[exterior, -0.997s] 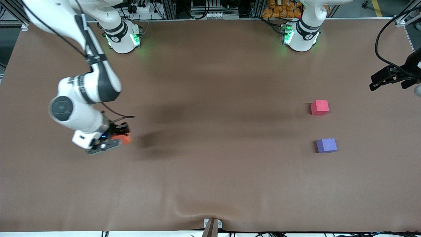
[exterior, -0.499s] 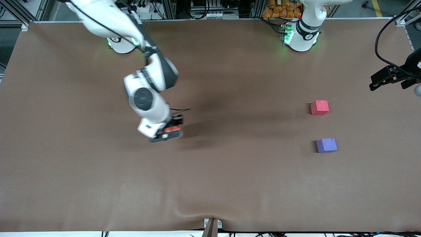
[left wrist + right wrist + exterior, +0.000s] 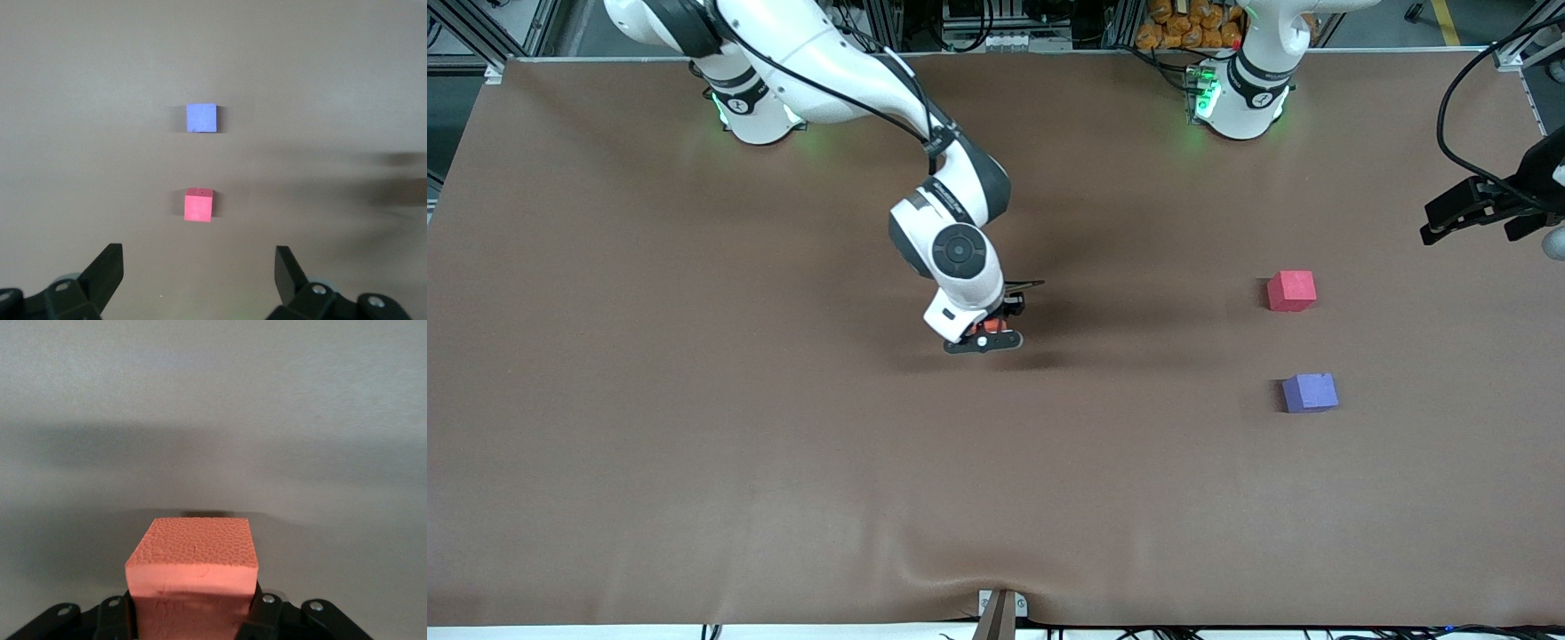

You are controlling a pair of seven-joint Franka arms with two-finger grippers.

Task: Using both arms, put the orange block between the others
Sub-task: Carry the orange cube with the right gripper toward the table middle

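Observation:
My right gripper [image 3: 991, 337] hangs over the middle of the brown table, shut on the orange block [image 3: 993, 328]. In the right wrist view the orange block [image 3: 193, 577] fills the space between the fingers of the right gripper [image 3: 193, 617]. The pinkish-red cube [image 3: 1291, 291] and the blue-purple cube [image 3: 1310, 392] lie apart toward the left arm's end, the blue-purple one nearer the front camera. My left gripper [image 3: 1449, 220] waits open over that end's edge. Its wrist view shows the left gripper [image 3: 199, 267] empty, with the pinkish-red cube [image 3: 199, 205] and the blue-purple cube [image 3: 201, 119] ahead.
Both green-lit bases, the right arm's [image 3: 751, 111] and the left arm's [image 3: 1240, 102], stand along the table's back edge. A black cable [image 3: 1458, 98] loops above the left gripper. A metal bracket [image 3: 1000, 612] sits at the front edge, where the cloth ripples.
My right arm has swung from its own end of the table to the middle, carrying the orange block toward the two cubes. The left arm has barely moved.

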